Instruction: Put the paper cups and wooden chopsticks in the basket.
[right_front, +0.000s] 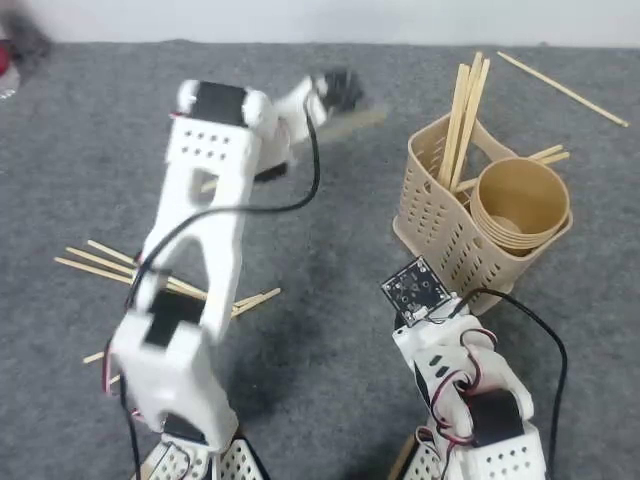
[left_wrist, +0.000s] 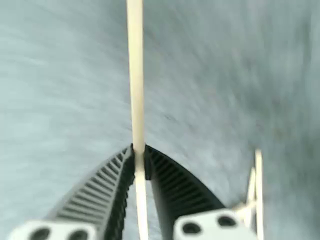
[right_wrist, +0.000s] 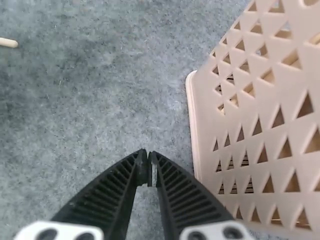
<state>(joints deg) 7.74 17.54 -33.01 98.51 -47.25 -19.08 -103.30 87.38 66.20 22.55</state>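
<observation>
Chopstick (left_wrist: 135, 75), slim wood, in ribbed left gripper (left_wrist: 138, 152)

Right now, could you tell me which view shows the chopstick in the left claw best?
The left wrist view: the chopstick runs straight out, pinched in the shut left claw. The high view catches a short stretch beyond the claw. The right wrist view faces the basket.
</observation>
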